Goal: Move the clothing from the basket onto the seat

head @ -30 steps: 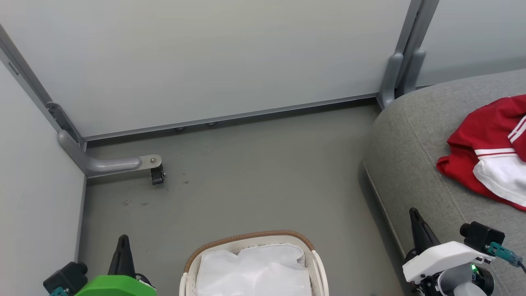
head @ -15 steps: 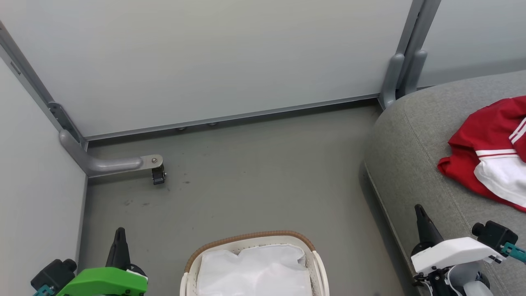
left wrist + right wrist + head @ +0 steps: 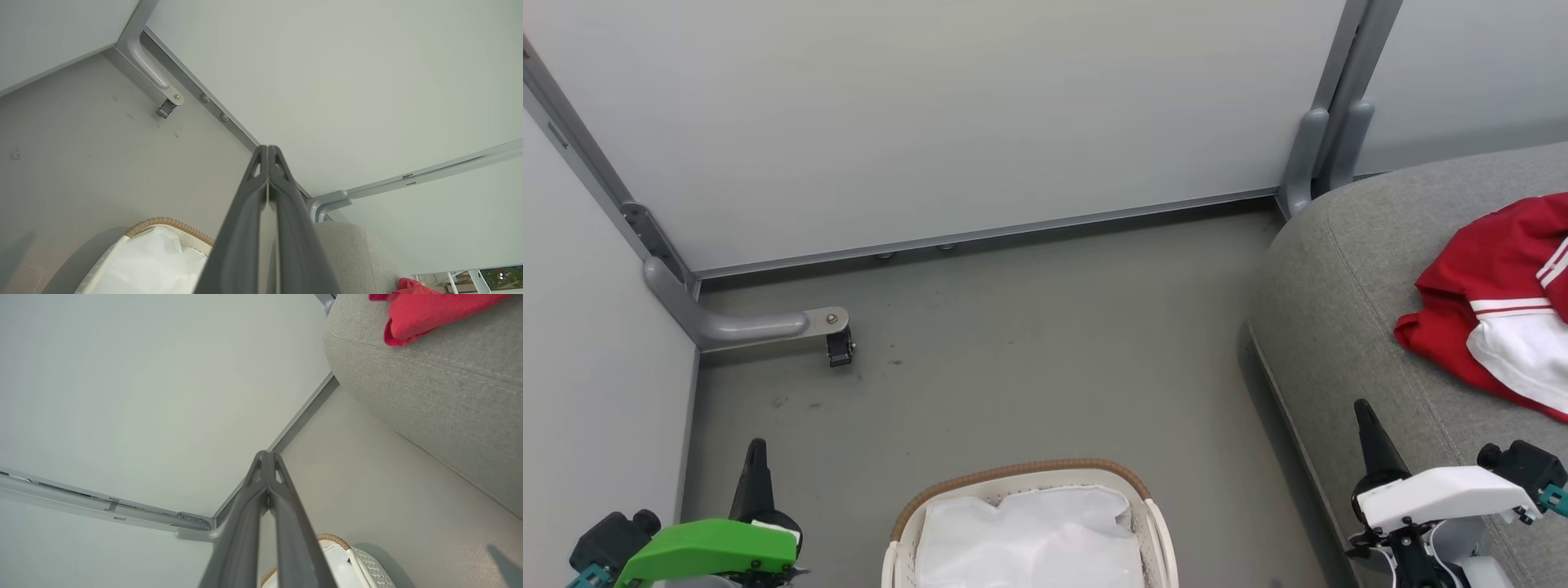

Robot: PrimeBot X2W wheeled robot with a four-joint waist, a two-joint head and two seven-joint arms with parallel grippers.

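The red and white clothing (image 3: 1499, 314) lies crumpled on the grey seat (image 3: 1347, 286) at the right; a red fold of the clothing (image 3: 425, 312) rests on the seat (image 3: 429, 375) in the right wrist view. The basket (image 3: 1021, 478) stands on the floor at bottom centre, holding the plain white liner (image 3: 1029, 539). My left gripper (image 3: 756, 447) is shut and empty at the lower left, left of the basket. My right gripper (image 3: 1361, 408) is shut and empty over the seat's front edge. Each wrist view shows its gripper, left (image 3: 268, 149) and right (image 3: 266, 454), with the jaws pressed together.
Pale partition walls (image 3: 947, 114) close the back and left. A grey bracket foot with a small castor (image 3: 837, 347) sits on the floor at the left; a grey post (image 3: 1319, 139) stands by the seat's corner. Grey floor (image 3: 1029, 351) lies between basket and wall.
Both arms have drawn outward and back: the left gripper slid left and up, the right gripper slid right. The clothing, basket and seat stay put, apart from a slight camera shift.
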